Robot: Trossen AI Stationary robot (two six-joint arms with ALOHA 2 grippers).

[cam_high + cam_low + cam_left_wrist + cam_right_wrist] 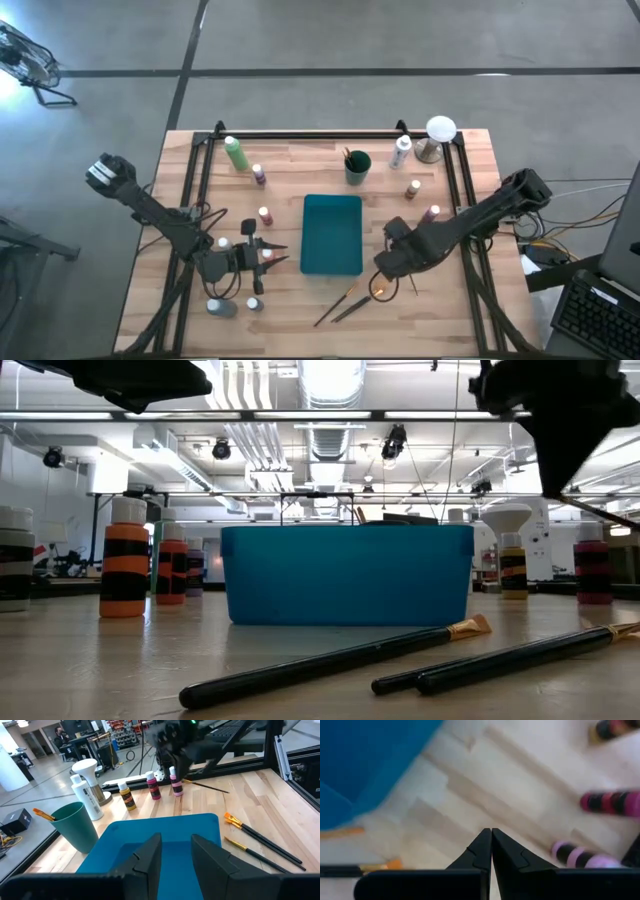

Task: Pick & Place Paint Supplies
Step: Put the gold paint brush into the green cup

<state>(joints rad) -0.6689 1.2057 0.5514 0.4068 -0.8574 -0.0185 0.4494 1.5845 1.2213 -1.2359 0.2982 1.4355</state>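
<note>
the teal tray (332, 234) lies in the middle of the desk (300, 310). the left gripper (268, 256) hovers just left of the tray, its fingers (150, 857) a little apart and holding nothing. the right gripper (400, 243) hangs just right of the tray's near corner, fingers (481, 851) pressed together on a thin brush. three brushes (345, 303) lie in front of the tray, beside the right gripper. small paint bottles (264, 215) stand left and right of the tray; a green bottle (236, 153) and a green cup (357, 166) stand behind it.

No text, brand, number or sign is showing legibly anywhere; the white bottle (86, 795) is carrying a printed label, but its lettering is staying too small to read.
</note>
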